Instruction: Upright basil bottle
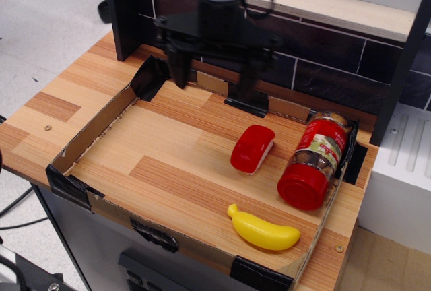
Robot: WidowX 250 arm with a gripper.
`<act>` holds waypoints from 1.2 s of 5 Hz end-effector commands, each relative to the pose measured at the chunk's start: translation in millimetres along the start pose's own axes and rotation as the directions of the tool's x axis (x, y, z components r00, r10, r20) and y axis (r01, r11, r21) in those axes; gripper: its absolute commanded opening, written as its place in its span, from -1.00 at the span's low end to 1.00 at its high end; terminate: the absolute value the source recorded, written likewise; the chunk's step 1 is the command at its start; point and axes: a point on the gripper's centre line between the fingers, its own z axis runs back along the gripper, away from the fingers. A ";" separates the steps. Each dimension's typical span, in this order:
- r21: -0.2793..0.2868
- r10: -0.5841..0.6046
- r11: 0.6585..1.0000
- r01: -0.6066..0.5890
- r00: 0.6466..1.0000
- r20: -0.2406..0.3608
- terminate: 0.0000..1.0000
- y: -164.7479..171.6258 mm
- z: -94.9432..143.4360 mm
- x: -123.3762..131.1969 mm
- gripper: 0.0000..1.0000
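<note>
The basil bottle point(315, 159) lies on its side at the right edge of the tray, its wide red cap toward the front and its base toward the back wall. It has a red-and-white label and brownish contents. My black gripper point(213, 83) hangs over the back middle of the tray, fingers pointing down and spread wide apart. It is open and empty, well to the left of and behind the bottle.
A shallow cardboard-walled tray point(87, 139) with black tape corners sits on the wooden table. A small rounded red-and-white object point(252, 148) lies left of the bottle. A yellow toy banana point(262, 229) lies near the front wall. A dark brick-pattern wall point(323, 55) stands behind.
</note>
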 end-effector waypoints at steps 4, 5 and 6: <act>-0.063 -0.127 0.990 0.126 0.992 -0.015 -1.00 -62.3 -22.7 -41.0 1.00; -0.054 -0.120 0.991 0.119 0.993 -0.016 -1.00 -66.8 -31.5 -43.8 1.00; -0.077 -0.116 0.990 0.116 0.993 -0.002 -1.00 -75.2 -30.8 -45.6 1.00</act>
